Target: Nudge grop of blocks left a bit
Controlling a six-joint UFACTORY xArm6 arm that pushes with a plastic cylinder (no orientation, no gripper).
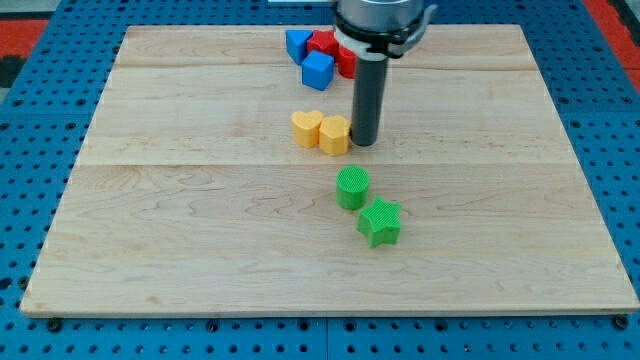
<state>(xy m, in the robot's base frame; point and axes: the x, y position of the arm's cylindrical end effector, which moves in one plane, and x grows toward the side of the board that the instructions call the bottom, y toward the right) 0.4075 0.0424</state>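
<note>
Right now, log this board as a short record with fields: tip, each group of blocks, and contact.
tip: my tip sits at the right side of the yellow pair
yellow group: yellow heart and yellow block, side by side near board centre
contact: tip against or almost against the yellow block; cannot tell which
green group: green cylinder and green star, toward the view's bottom
top group: blue blocks and red blocks clustered, partly hidden by the arm

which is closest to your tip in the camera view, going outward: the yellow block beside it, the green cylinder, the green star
From my tip:
1. yellow block, right against it on the view's left
2. green cylinder, below it
3. green star, farther down, slightly to the view's right
</note>
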